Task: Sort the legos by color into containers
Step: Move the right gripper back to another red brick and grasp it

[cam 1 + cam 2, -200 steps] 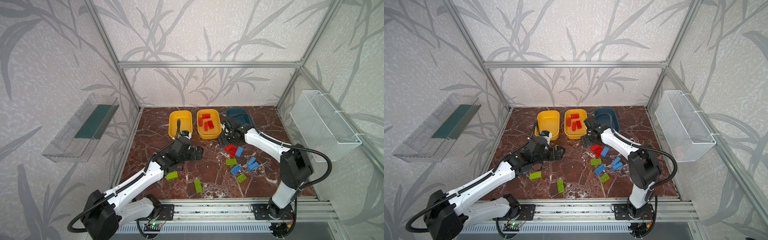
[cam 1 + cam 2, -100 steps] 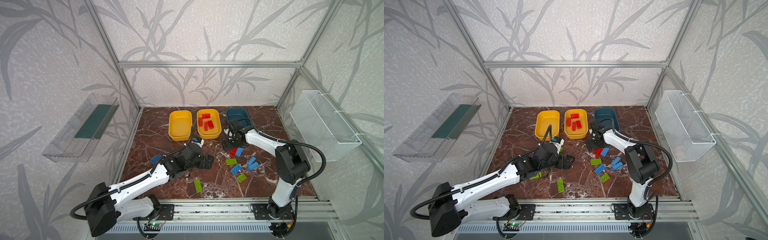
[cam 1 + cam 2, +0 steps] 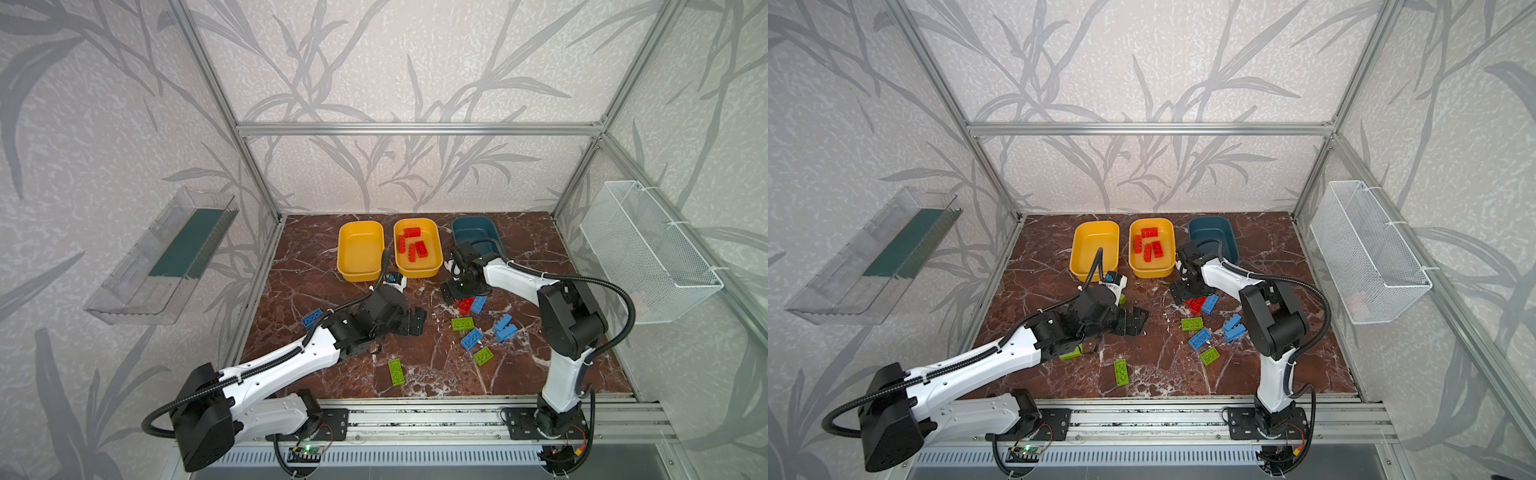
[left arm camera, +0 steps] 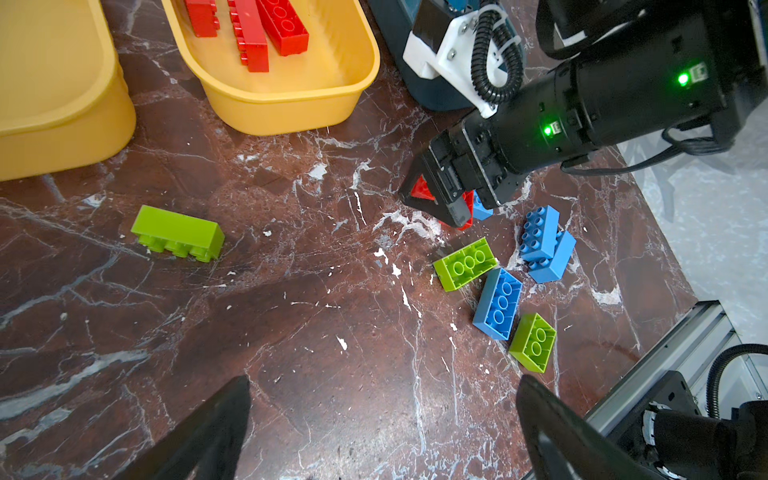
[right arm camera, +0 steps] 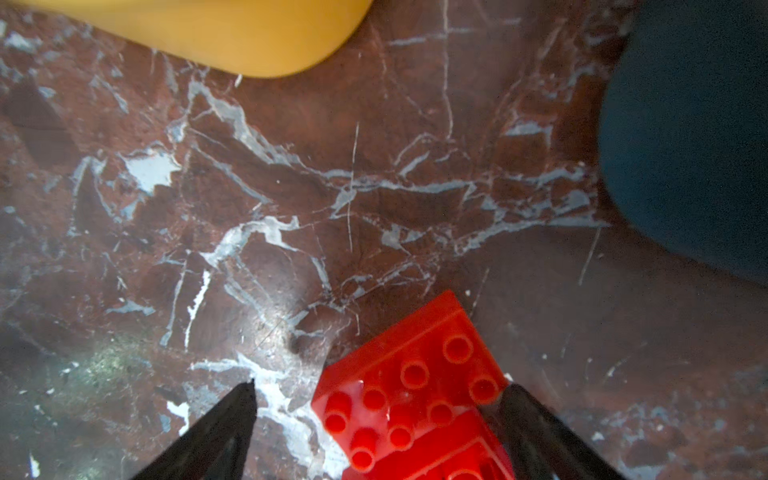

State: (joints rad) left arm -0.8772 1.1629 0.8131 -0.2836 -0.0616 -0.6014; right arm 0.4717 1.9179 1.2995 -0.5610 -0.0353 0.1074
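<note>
Loosely, studded rectangular legos [image 3: 462,323] lie on glossy veined marble tabletop [image 3: 436,374]

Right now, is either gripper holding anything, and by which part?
Nothing is held. The left gripper is open and empty. The right gripper is open around a red lego, with a clear gap on one side: no grip yet.

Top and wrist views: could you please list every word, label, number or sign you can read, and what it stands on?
None can be read in any view.
Studs of the red plastic brick: blurred, no marking legible.
Right arm's black wrist housing: green lights only, no label.
The small circuit board with a green light: too small to read.
</note>
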